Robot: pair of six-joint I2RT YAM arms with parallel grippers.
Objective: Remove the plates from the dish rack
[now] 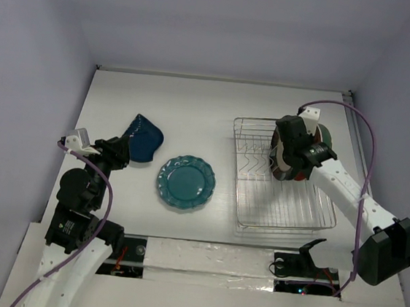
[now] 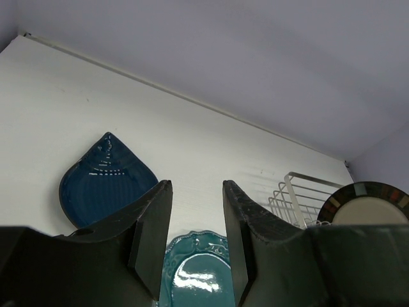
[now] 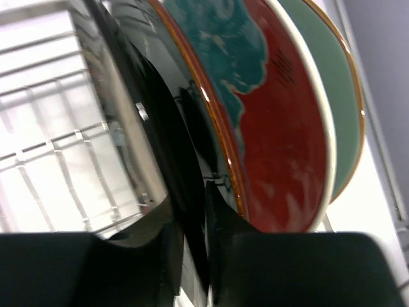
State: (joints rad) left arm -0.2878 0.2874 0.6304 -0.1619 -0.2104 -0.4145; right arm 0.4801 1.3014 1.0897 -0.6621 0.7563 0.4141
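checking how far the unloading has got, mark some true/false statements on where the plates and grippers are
1. The teal plate lies flat on the table, outside the dish rack. True.
2. The left gripper holds the dark blue plate. False: its jaws are open and empty, and that plate lies on the table beyond them.
3. The dish rack is empty. False: several plates stand on edge at its far right end, among them a red-backed plate.
4. The right gripper is at the rack, its fingers either side of a dark plate rim. True.
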